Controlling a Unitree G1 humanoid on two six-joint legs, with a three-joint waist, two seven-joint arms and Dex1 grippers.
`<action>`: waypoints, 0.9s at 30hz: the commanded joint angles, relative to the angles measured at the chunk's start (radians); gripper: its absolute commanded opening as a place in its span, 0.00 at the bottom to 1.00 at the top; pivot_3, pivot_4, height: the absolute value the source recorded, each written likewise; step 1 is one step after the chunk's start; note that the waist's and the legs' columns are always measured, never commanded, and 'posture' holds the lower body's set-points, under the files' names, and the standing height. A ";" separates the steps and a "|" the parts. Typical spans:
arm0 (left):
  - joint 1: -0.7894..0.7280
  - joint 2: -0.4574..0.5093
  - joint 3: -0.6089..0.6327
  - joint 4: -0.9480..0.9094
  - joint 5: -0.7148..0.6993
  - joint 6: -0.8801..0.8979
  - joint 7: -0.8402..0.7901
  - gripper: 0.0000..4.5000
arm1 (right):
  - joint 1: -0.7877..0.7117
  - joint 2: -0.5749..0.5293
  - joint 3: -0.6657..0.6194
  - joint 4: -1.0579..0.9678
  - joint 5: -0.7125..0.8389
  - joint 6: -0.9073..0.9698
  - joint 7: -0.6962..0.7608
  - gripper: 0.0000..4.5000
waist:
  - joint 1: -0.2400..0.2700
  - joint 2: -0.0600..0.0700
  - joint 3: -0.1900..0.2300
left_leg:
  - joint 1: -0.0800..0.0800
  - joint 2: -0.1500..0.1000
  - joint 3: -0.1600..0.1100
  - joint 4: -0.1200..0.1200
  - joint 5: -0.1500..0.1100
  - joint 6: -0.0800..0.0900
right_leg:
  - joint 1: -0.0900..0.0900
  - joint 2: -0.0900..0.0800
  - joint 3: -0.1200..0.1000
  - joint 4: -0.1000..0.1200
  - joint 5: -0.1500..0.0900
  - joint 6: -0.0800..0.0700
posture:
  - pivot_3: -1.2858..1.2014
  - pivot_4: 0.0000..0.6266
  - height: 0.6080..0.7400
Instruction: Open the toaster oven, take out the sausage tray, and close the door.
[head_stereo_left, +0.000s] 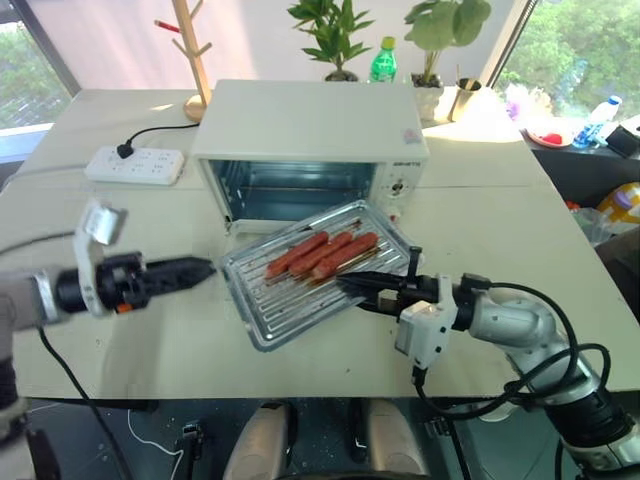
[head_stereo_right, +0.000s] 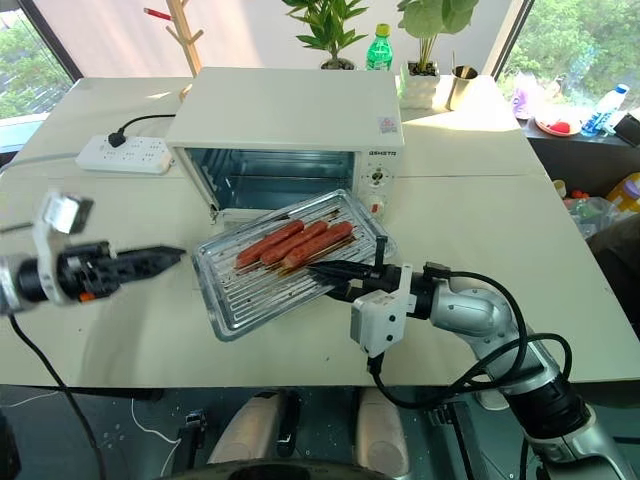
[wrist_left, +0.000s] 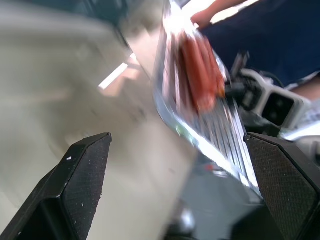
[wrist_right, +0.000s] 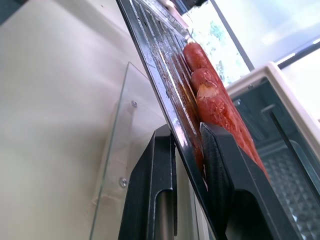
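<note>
Where the door (wrist_right: 112, 165) lies open before the toaster oven (head_stereo_left: 310, 140), your right tool (head_stereo_left: 352, 286) grasps the sausage tray (head_stereo_left: 315, 272); your left tool (head_stereo_left: 195, 269), released, hovers beside it.

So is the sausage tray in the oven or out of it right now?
Out. The sausage tray hangs in front of the toaster oven, gripped by the right gripper.

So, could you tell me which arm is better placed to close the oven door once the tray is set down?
Probably the left. Its pincer is open, holds nothing and sits beside the tray, in front of the oven. The right pincer is shut on the tray's edge over the lowered door.
</note>
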 joint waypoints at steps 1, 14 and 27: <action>-0.010 -0.062 0.071 -0.043 -0.147 0.061 0.130 1.00 | -0.015 0.012 -0.005 -0.025 0.034 -0.020 0.008 0.06 | 0.001 0.000 0.000 | 0.001 0.000 0.000 0.000 0.000 0.000 | 0.000 0.000 0.000 0.000 0.000 0.000 | 0.52 0.24 0.82; -0.038 -0.152 -0.105 0.007 -0.482 0.011 0.493 1.00 | -0.019 0.031 -0.008 -0.031 0.027 -0.001 0.024 0.06 | 0.014 0.000 0.000 | 0.002 -0.001 0.001 0.000 0.000 -0.001 | 0.001 -0.001 0.001 0.000 0.000 0.000 | 0.52 0.24 0.82; -0.040 -0.034 -0.283 0.080 -0.688 -0.132 0.583 0.57 | -0.016 0.032 -0.017 -0.041 0.008 0.011 0.013 0.06 | 0.014 0.000 0.000 | 0.002 -0.001 0.001 -0.001 0.000 -0.001 | 0.001 -0.002 0.001 0.000 -0.002 -0.004 | 0.52 0.24 0.82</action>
